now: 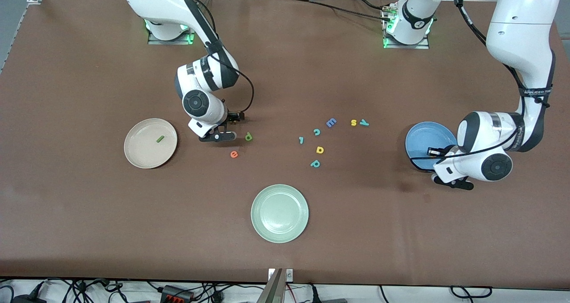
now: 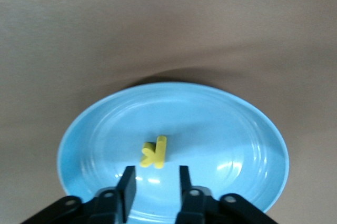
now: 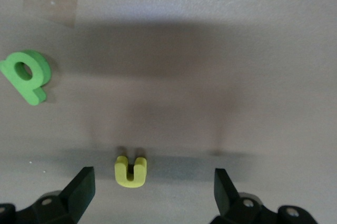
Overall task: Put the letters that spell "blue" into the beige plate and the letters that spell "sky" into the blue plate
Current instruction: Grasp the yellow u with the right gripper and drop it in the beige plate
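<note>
brown cloth covers the desk (image 1: pixel 89 71) where two franka arms sort tiny foam letters, with the pale green plate (image 1: pixel 279 213) as the landmark nearest the front camera. farther from that camera than the green plate and toward the left arm's end sits the blue plate (image 2: pixel 105 129); the yellow k (image 2: pixel 154 152) lies loose inside it, free of the left hand (image 2: pixel 154 182), whose fingers stand a little apart and hold nothing just over the plate. toward the right arm's end from the green plate, the beige plate (image 1: pixel 138 153) carries the green l (image 1: pixel 160 138). beside that plate, the right hand (image 3: pixel 152 187) hangs low with its fingers spread wide around the yellow u (image 3: pixel 130 171), not yet closed on it. the green b (image 3: pixel 26 75) and orange e (image 1: pixel 234 153) lie close by. the yellow s (image 1: pixel 353 122) and teal y (image 1: pixel 364 123) wait side by side, farther from the camera than the green plate, among the blue e (image 1: pixel 331 122) and teal decoys.

risk from here, as a judgement: the u sits off centre, closer to one finger, so closing may push or tip it and the thin foam could slip out.
</note>
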